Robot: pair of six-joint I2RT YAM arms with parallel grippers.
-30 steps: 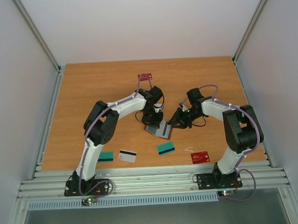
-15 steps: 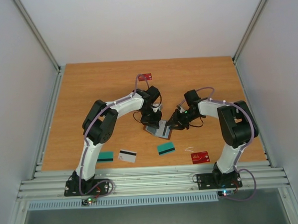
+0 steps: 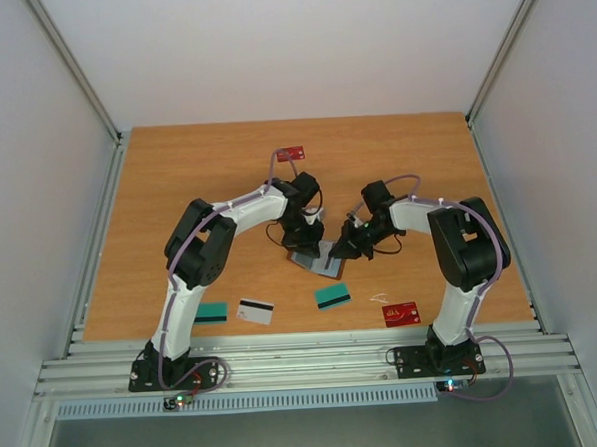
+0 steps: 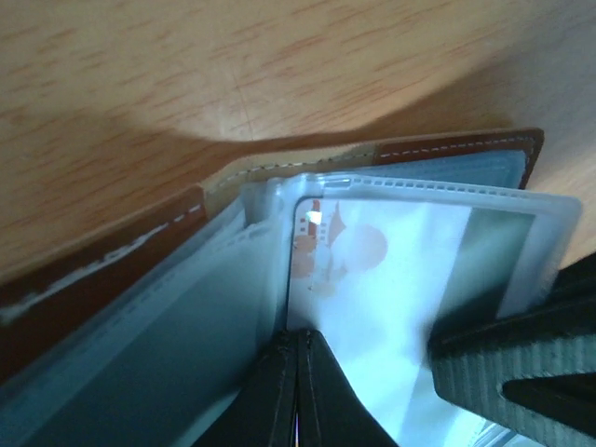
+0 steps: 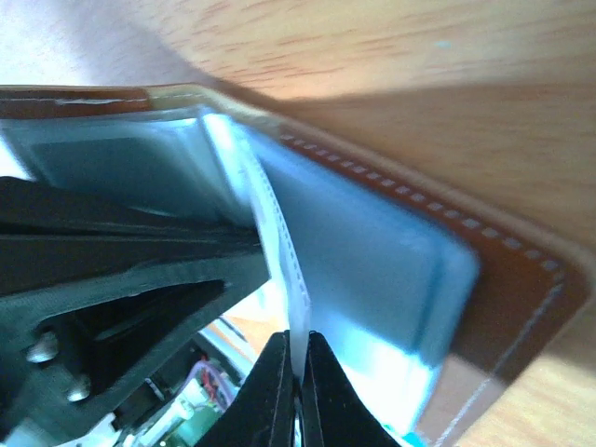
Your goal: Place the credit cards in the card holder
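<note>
At the middle of the table (image 3: 177,190), the card holder (image 3: 318,259) lies open, brown leather outside, grey-blue lining and clear sleeves inside. A card with reddish print (image 4: 372,279) sits in 1 sleeve, its lower part hidden by the left gripper (image 4: 296,377). That gripper's fingers are pressed together at the sleeves' fold, and I cannot tell whether a leaf is caught between them. The right gripper (image 5: 296,368) pinches a thin pale sleeve edge of the holder. From above, both sets of fingertips are too small to make out. Near the front edge lie a teal card (image 3: 211,311), a white card (image 3: 255,311) with a black stripe, a second teal card (image 3: 332,296) and a red card (image 3: 400,313). A far red card (image 3: 291,153) lies behind the left arm. Compared with 1 second ago, the right arm has swung inward and its gripper has come onto the holder. The 5 loose cards have not moved.
</note>
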